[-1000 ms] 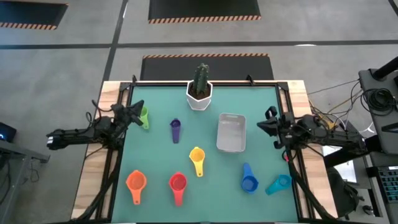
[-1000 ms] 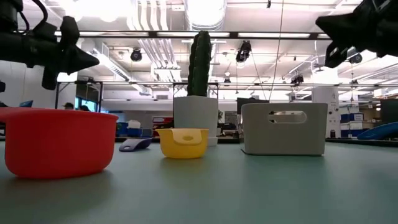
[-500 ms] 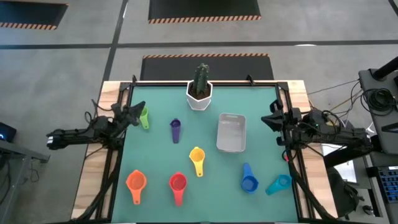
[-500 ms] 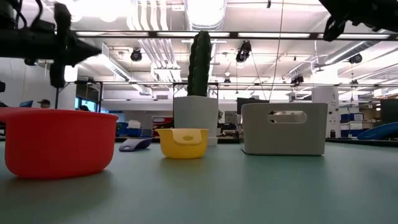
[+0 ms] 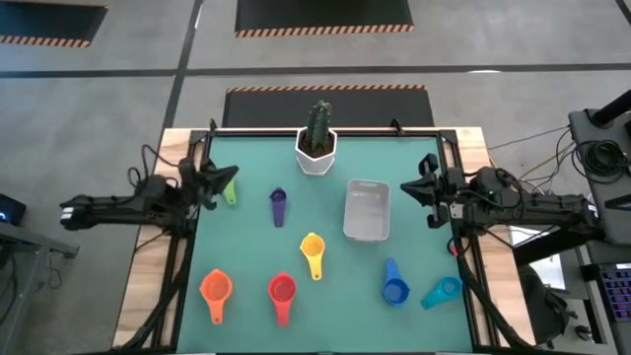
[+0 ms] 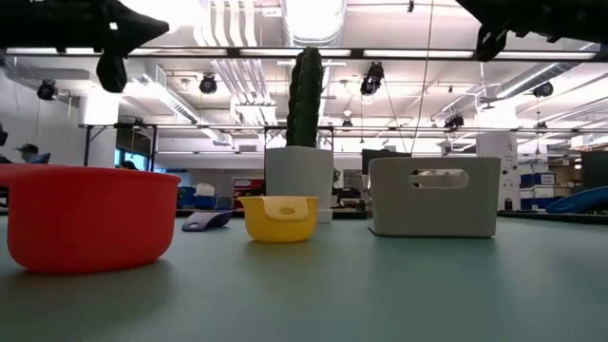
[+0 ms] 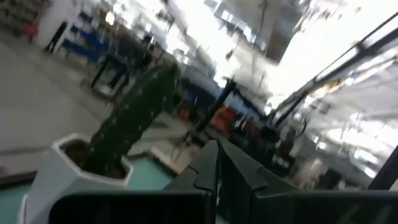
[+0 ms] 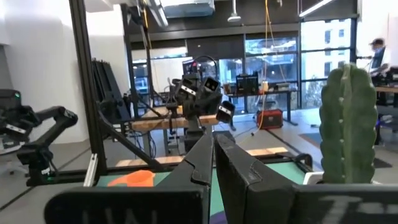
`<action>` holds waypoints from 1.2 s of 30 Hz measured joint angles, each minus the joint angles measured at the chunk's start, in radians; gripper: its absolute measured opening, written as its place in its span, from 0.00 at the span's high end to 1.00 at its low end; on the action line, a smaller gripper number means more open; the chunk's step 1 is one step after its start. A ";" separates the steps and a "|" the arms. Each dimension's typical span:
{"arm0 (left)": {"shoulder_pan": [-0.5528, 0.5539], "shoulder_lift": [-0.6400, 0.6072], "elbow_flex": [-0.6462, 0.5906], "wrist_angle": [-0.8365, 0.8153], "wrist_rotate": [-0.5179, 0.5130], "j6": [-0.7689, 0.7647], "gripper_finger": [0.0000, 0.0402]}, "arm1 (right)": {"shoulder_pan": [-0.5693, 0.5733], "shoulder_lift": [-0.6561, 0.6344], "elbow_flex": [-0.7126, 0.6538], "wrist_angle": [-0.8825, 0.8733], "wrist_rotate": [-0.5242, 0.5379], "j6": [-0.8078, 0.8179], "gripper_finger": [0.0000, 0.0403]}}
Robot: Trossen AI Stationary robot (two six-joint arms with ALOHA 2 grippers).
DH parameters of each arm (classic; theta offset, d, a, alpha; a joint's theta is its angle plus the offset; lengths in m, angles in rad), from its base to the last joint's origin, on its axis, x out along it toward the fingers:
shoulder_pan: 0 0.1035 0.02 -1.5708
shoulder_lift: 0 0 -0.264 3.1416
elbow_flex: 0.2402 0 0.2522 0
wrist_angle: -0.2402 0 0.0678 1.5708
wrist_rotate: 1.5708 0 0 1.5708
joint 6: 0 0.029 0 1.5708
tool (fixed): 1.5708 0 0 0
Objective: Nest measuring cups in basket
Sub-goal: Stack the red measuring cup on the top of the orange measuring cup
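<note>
Seven measuring cups lie on the green mat in the high view: green (image 5: 230, 192), purple (image 5: 278, 205), yellow (image 5: 313, 253), orange (image 5: 215, 290), red (image 5: 282, 290), blue (image 5: 393, 283) and teal (image 5: 441, 292). The grey-white basket (image 5: 366, 210) stands right of centre, nothing in it. My left gripper (image 5: 227, 177) hovers shut above the green cup, well off the mat (image 6: 142, 33). My right gripper (image 5: 422, 187) hovers shut to the right of the basket, also high (image 6: 484, 14). Each wrist view shows its fingertips meeting: left (image 7: 214, 171), right (image 8: 213, 158).
A cactus in a white hexagonal pot (image 5: 316, 148) stands at the far edge, between the green cup and the basket. The low view shows the red cup (image 6: 90, 217), yellow cup (image 6: 278, 218) and basket (image 6: 434, 197) resting on the mat.
Both grippers have risen higher above the mat, staying shut. The right one has also shifted a little toward the basket. No cup has moved.
</note>
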 joint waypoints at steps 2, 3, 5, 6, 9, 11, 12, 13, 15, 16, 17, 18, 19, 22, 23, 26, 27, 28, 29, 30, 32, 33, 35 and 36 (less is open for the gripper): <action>-0.013 0.062 0.056 -0.078 0.000 -0.028 1.00 | 0.000 -0.010 0.002 0.000 0.000 -0.007 0.98; -0.019 0.091 0.084 -0.129 0.000 -0.043 1.00 | 0.000 -0.015 0.002 0.000 0.000 -0.011 0.98; -0.033 0.150 0.146 -0.225 0.000 -0.077 1.00 | 0.000 -0.023 0.002 0.000 0.000 -0.013 0.98; -0.041 0.179 0.175 -0.272 0.000 -0.098 1.00 | 0.000 -0.028 0.002 -0.001 0.000 -0.017 0.98; -0.076 0.273 0.261 -0.394 0.000 -0.174 1.00 | 0.000 -0.032 0.002 -0.005 0.000 -0.033 0.98; -0.110 0.336 0.313 -0.475 0.001 -0.235 1.00 | 0.000 -0.033 0.002 -0.006 0.000 -0.051 0.98; -0.131 0.368 0.339 -0.516 0.001 -0.271 1.00 | 0.000 -0.033 0.002 -0.006 0.000 -0.059 0.98; -0.156 0.400 0.365 -0.557 0.001 -0.308 1.00 | 0.000 -0.035 0.002 -0.007 0.000 -0.073 0.98; -0.213 0.466 0.421 -0.634 0.002 -0.388 1.00 | 0.000 -0.035 0.003 -0.007 0.000 -0.094 0.98; -0.244 0.500 0.451 -0.673 0.001 -0.425 1.00 | 0.000 -0.035 0.005 -0.007 0.000 -0.105 0.98; -0.275 0.535 0.481 -0.710 0.001 -0.464 1.00 | 0.000 -0.035 0.007 -0.006 0.000 -0.111 0.98; -0.306 0.573 0.509 -0.739 0.001 -0.497 1.00 | 0.000 -0.035 0.008 -0.006 0.000 -0.121 0.98; -0.333 0.608 0.540 -0.766 0.001 -0.532 1.00 | 0.000 -0.035 0.009 -0.006 0.000 -0.135 0.98; -0.407 0.721 0.632 -0.822 0.003 -0.619 1.00 | 0.000 -0.035 0.019 -0.006 0.000 -0.172 0.98; -0.429 0.759 0.665 -0.843 0.004 -0.640 1.00 | 0.000 -0.035 0.024 -0.006 0.000 -0.187 0.98; -0.484 0.874 0.756 -0.914 0.041 -0.690 1.00 | 0.000 -0.035 0.037 -0.006 0.000 -0.208 0.98; -0.499 0.913 0.784 -0.939 0.059 -0.705 1.00 | 0.000 -0.035 0.040 -0.006 0.000 -0.209 0.98; -0.513 0.951 0.809 -0.962 0.075 -0.716 1.00 | 0.000 -0.035 0.044 -0.007 0.000 -0.211 0.98; -0.525 0.989 0.832 -0.977 0.091 -0.718 1.00 | 0.000 -0.035 0.049 -0.007 0.000 -0.219 0.98; -0.535 1.027 0.853 -0.984 0.109 -0.717 1.00 | 0.000 -0.035 0.053 -0.007 0.000 -0.233 0.98; -0.556 1.099 0.889 -0.984 0.149 -0.697 1.00 | 0.000 -0.035 0.064 -0.006 0.000 -0.255 0.98; -0.565 1.136 0.906 -0.984 0.171 -0.684 1.00 | 0.000 -0.035 0.069 -0.006 0.000 -0.266 0.98; -0.582 1.206 0.941 -0.987 0.217 -0.659 1.00 | 0.000 -0.035 0.076 -0.007 0.000 -0.277 0.98; -0.590 1.240 0.958 -0.992 0.234 -0.651 1.00 | 0.000 -0.035 0.080 -0.007 0.000 -0.283 0.98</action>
